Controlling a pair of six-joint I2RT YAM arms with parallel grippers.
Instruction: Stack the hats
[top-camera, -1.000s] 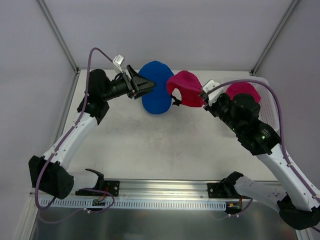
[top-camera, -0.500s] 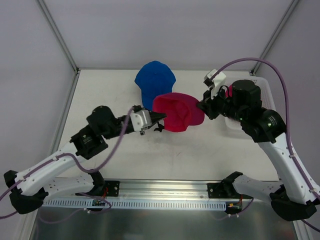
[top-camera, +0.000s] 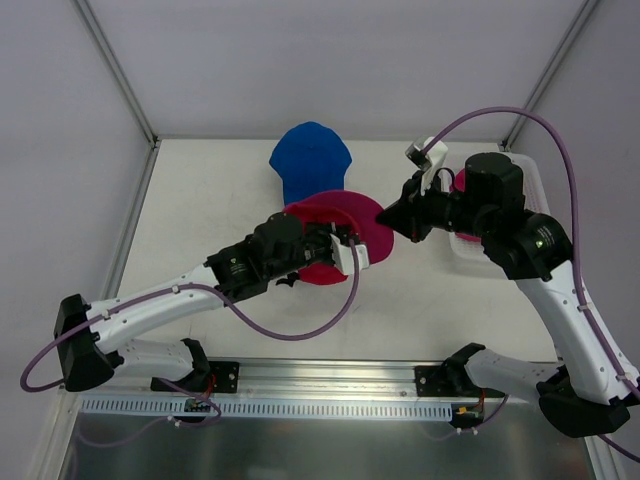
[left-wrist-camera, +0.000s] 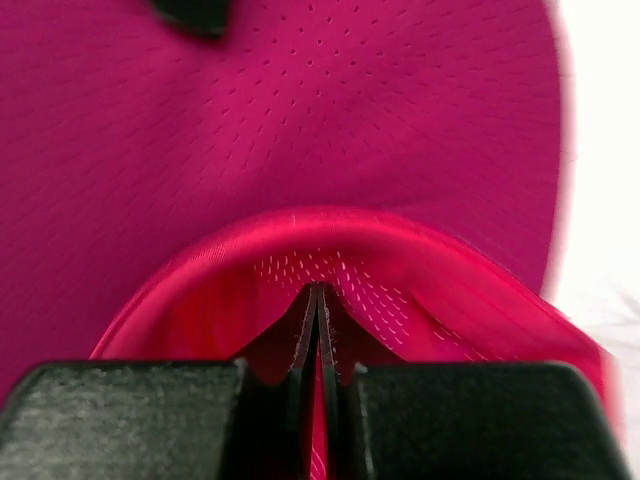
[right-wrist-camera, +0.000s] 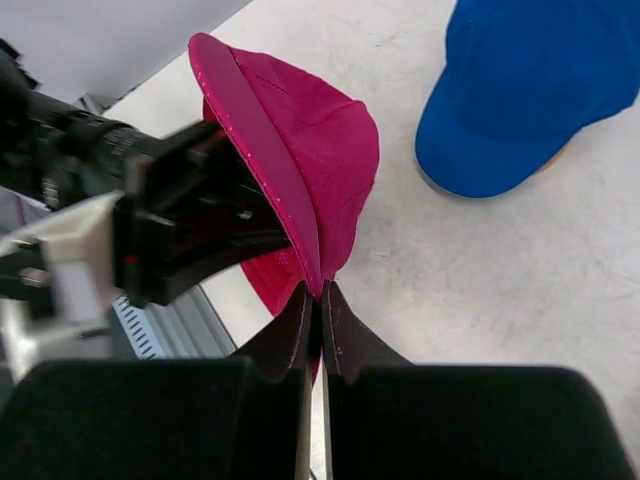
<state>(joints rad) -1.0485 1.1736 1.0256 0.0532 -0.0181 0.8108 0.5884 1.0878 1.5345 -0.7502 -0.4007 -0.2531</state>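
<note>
Pink hat (top-camera: 322, 212) just on the near side of the blue hat (top-camera: 312, 160), overlapping its brim in the top view, tipped up on edge. Long axis crosswise to the blue hat's, brim end to the right, crown end to the left. Left gripper (left-wrist-camera: 318, 300) shut inside the crown's opening; right gripper (right-wrist-camera: 316, 298) pinched tight on the brim's tip. Blue hat flat on the table (top-camera: 200, 190), brim toward the near edge. Second pink hat (top-camera: 462, 183) right of the blue hat, in the white tray (top-camera: 536, 178), mostly hidden behind the right arm
</note>
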